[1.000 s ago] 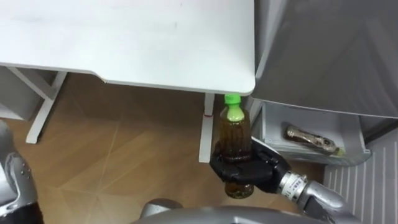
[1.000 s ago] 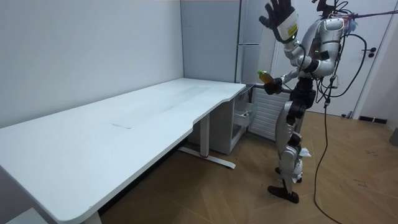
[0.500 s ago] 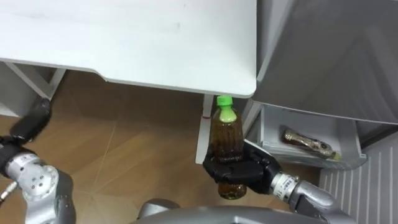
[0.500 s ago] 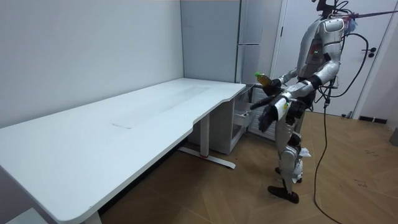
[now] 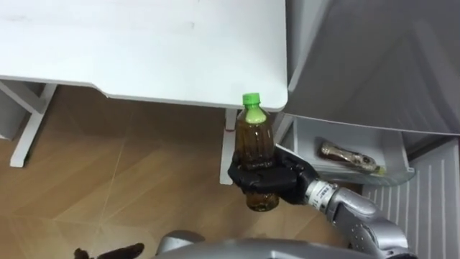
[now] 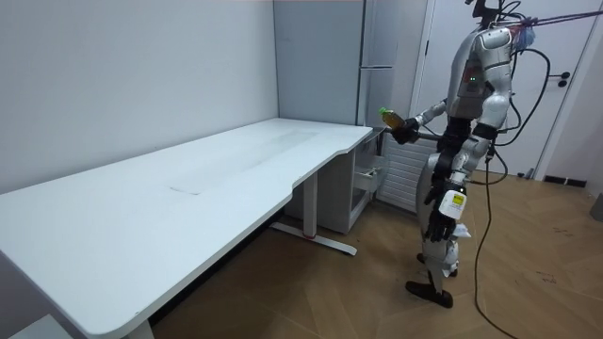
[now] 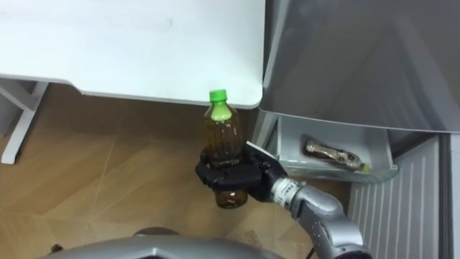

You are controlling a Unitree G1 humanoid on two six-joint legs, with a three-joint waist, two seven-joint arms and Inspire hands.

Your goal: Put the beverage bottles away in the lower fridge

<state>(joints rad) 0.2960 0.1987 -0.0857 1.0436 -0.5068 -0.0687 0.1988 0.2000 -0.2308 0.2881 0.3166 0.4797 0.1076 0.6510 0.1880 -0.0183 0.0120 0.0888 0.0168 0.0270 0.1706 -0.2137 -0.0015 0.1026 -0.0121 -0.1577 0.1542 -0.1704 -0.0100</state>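
Note:
A brown drink bottle with a green cap leans forward in my right hand, whose fingers are curled round its lower half. It hangs over the wooden floor just in front of the desk's corner and left of the open lower fridge drawer. A second bottle lies on its side in that drawer. In the room view I stand facing the fridge, bottle held out at chest height. My left hand hangs by my thigh, fingers relaxed; its dark fingertips show at the bottom edge.
The white desk fills the upper left, its leg right behind the bottle. The grey fridge door rises at upper right. A white ribbed panel stands right of the drawer. Wooden floor lies open to the left.
My left arm has swung down from about head height to hang beside my thigh. The right hand has carried the bottle a little forward, still shut on it.

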